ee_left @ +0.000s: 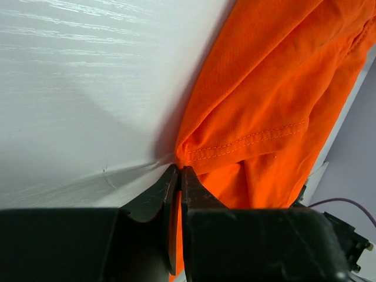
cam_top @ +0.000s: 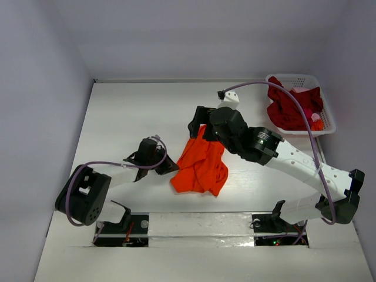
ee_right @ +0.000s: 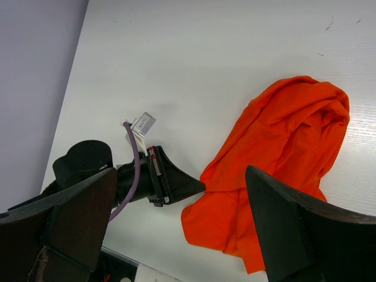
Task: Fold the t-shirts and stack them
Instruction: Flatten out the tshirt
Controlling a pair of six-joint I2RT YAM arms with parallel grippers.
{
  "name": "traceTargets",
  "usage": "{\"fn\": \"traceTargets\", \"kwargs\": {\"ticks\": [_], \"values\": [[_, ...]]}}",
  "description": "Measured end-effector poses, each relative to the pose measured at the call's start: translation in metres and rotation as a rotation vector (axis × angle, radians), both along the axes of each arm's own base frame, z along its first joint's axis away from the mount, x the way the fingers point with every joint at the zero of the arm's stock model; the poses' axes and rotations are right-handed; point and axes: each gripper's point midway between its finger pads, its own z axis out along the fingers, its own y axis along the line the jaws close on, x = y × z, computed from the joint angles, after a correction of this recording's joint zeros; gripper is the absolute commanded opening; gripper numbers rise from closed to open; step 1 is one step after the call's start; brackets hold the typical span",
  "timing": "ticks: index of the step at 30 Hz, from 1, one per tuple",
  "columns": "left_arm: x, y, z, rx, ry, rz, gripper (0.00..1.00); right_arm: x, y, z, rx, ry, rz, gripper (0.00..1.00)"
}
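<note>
Here the left gripper [ee_left: 179, 173] is clenched on the orange shirt [ee_left: 264, 100]: its two black fingers [ee_left: 202, 202] press flat together with a sliver of orange cloth caught between them, biting the shirt's edge just beside a stitched hem. That pinch sits low, close to the white table [cam_top: 135, 111], on the side of the shirt nearest the left arm. The right gripper [cam_top: 200, 122] stands released, its fingers [ee_right: 76, 217] spread wide with nothing between them, over the far end of the shirt; whether it touches the cloth I cannot tell. The orange shirt lies crumpled in a heap near the middle of the table, bunched and folded over itself, narrow at the far end and spreading toward the near edge. The dark red shirt [cam_top: 288, 108] sits bundled in the white basket [cam_top: 294, 77] at the far right corner of the table, well apart from the orange one
</note>
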Motion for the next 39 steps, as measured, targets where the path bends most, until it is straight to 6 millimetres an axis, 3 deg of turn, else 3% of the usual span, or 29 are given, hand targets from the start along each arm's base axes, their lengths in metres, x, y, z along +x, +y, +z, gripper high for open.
{"fn": "traceTargets", "kwargs": {"ticks": [5,9,16,19,26,30,36,39], "values": [[0.006,0.000,0.009,0.011,-0.013,0.011,0.00,0.000,0.002,-0.002,0.003,0.003,0.007,0.95],[0.022,-0.006,0.039,-0.008,-0.070,0.018,0.00,-0.002,0.003,-0.018,-0.018,0.023,0.018,0.95],[0.062,-0.023,0.115,-0.051,-0.208,0.018,0.00,-0.011,0.001,-0.053,-0.046,0.071,0.048,0.95],[0.076,-0.028,0.152,-0.058,-0.263,0.009,0.00,-0.014,-0.001,-0.055,-0.038,0.073,0.052,0.95],[0.102,-0.040,0.260,-0.092,-0.432,-0.019,0.00,-0.018,0.002,-0.050,0.013,0.064,0.076,0.94],[0.104,-0.044,0.306,-0.117,-0.503,-0.050,0.00,-0.021,0.003,-0.056,0.018,0.071,0.093,0.94],[0.091,-0.048,0.351,-0.150,-0.574,-0.122,0.00,-0.023,0.005,-0.068,0.009,0.086,0.105,0.94],[0.084,-0.048,0.385,-0.160,-0.636,-0.158,0.00,-0.024,0.007,-0.071,0.014,0.090,0.115,0.94]]}}
